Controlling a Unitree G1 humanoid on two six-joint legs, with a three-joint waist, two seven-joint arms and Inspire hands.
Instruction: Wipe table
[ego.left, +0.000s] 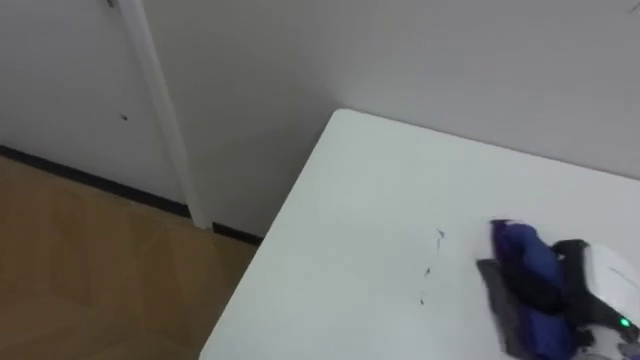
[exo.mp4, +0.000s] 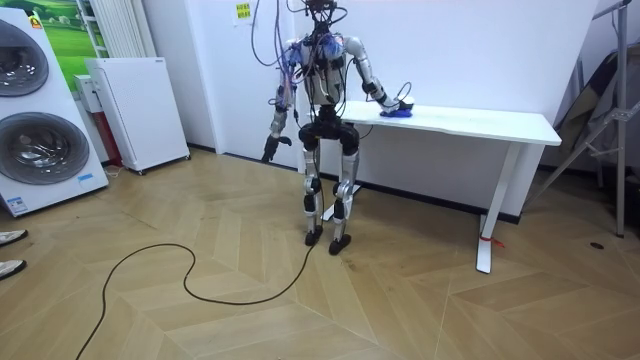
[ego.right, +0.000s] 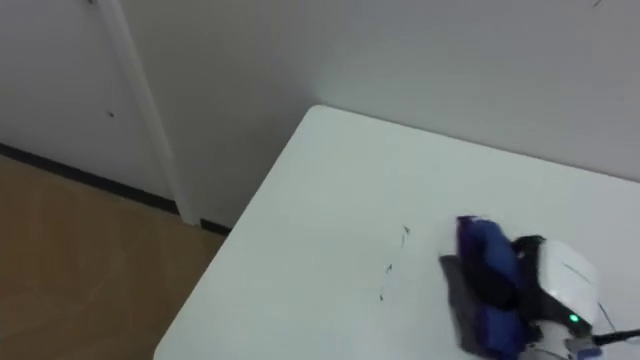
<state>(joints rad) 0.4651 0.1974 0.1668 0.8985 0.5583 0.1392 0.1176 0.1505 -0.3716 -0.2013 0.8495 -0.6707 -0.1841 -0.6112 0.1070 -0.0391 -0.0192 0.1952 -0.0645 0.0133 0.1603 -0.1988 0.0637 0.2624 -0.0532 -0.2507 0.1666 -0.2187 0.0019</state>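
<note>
Right hand (ego.left: 600, 285): lay on blue cloth (ego.left: 522, 252), hold unclear
Risk: could have missed dark marks (ego.left: 427, 270)
Cause: cloth slipping

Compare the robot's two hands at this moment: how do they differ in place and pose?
The right hand lies on the white table, against the blue cloth. The left hand hangs low beside the body, above the floor. The right arm reaches forward onto the table near its end. The left arm points down, apart from table and cloth. The left hand looks dark, the right one white and dark.
</note>
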